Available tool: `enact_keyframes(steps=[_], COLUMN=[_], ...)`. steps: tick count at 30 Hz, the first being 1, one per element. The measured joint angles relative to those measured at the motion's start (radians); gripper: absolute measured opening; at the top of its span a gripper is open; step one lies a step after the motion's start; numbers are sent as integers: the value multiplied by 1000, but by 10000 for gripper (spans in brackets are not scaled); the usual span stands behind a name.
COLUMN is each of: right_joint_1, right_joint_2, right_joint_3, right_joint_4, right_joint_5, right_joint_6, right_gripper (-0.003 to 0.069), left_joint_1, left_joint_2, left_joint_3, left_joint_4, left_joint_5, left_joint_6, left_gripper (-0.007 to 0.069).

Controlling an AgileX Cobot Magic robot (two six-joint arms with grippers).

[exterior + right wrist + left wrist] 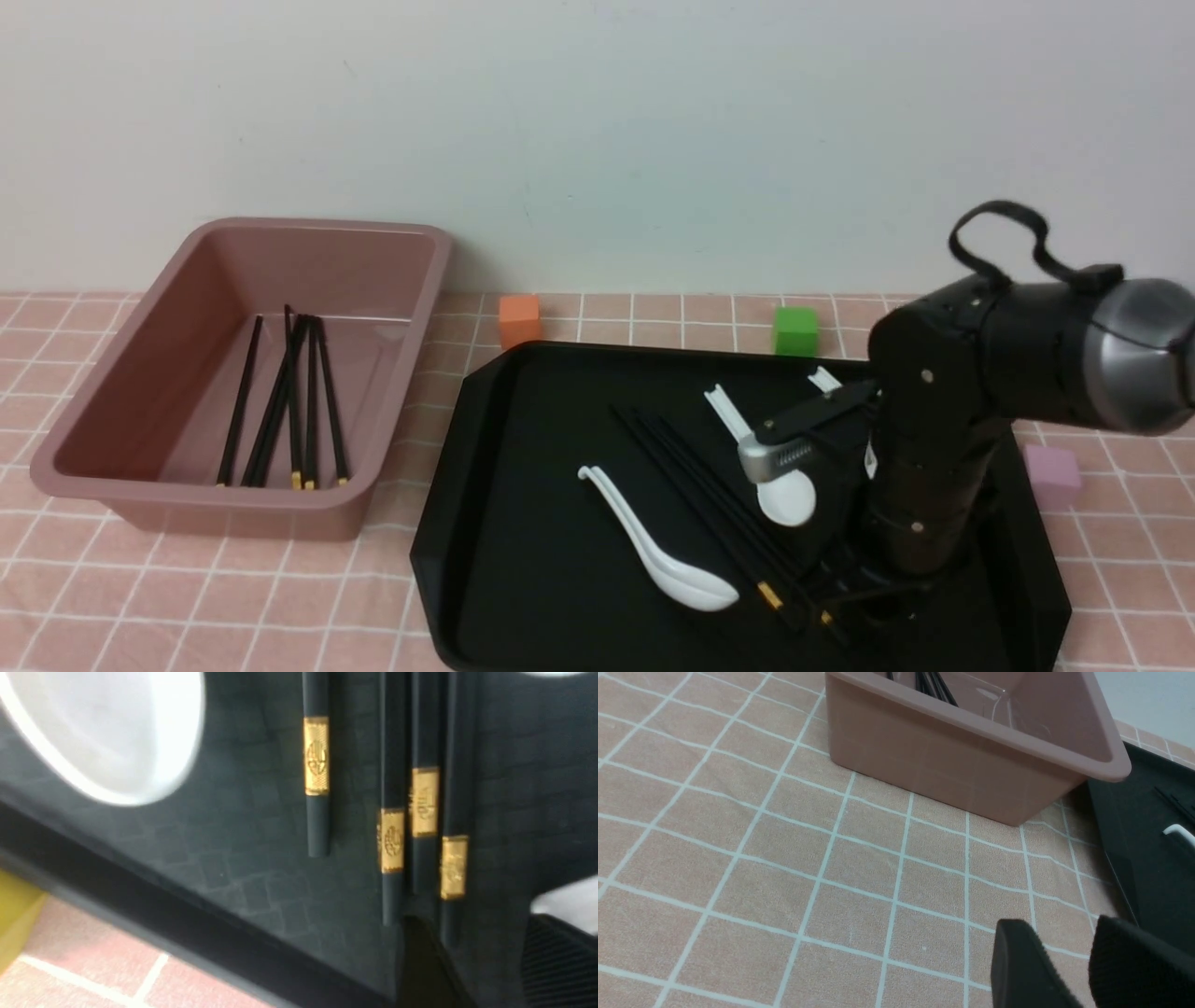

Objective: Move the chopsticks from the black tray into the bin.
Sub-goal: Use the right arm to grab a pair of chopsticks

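Wide forward front view; left wrist near bin, right wrist close over black tray.

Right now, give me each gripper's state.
Left gripper: open, holding nothing.
Right gripper: open above the chopsticks in the black tray, gripping nothing.

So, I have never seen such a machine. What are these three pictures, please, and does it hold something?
It is a robot with two arms. The wide picture looks forward from between them; the other two come from a camera on each wrist. On the checked cloth stand a bin with chopsticks inside and a black tray with more chopsticks and white spoons. The right arm's fingers are open over the tray's chopsticks; the left fingers are open above the cloth. Nothing is held.
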Motion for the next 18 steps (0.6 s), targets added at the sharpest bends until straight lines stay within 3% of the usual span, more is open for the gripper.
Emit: enact_keyframes(steps=[18], right_joint_1=[8], right_joint_2=[24], right_joint_3=[-3], right_joint_4=[48], right_joint_5=[-23], right_joint_6=[0], right_gripper=[318], left_joint_1=[0], left_joint_2=[0], left_joint_3=[0], left_joint_4=[0], left_joint_5=[0], left_joint_6=[0], left_gripper=[239])
